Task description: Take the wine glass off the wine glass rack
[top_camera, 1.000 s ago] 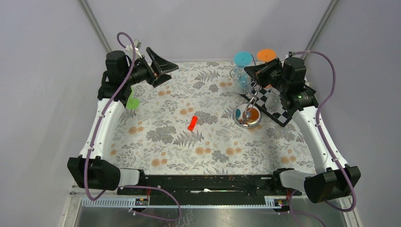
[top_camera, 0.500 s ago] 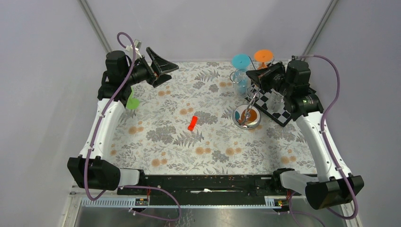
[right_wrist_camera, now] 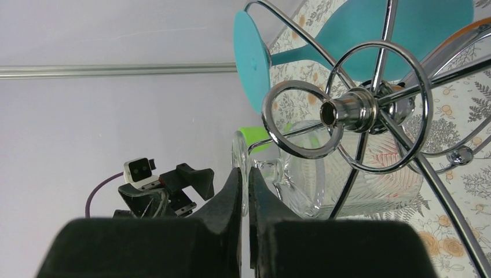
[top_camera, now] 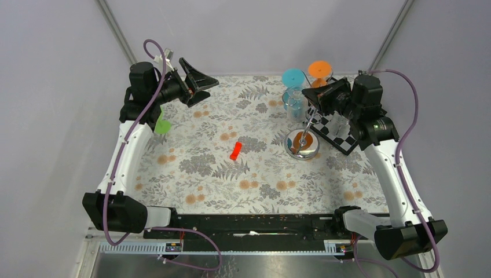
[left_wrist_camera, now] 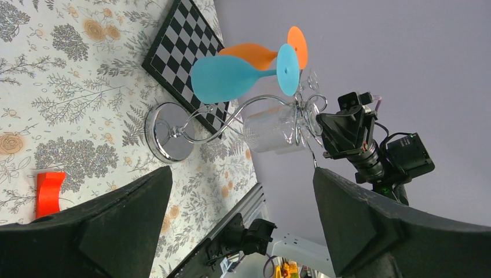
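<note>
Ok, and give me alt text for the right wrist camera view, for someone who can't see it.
The right gripper is pinched shut on the thin foot of a clear wine glass that hangs on the silver wine glass rack. A teal wine glass hangs on the same rack beyond it, with the floral table cover behind.

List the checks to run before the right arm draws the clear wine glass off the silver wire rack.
1. Right gripper shut on clear wine glass foot: ok.
2. Glass stem free of silver wire rack arms: not ok.
3. Left gripper open, away from rack: ok.
4. Teal wine glass and orange wine glass hanging on rack: ok.
5. Rack's disc base flat on floral tablecloth: ok.
</note>
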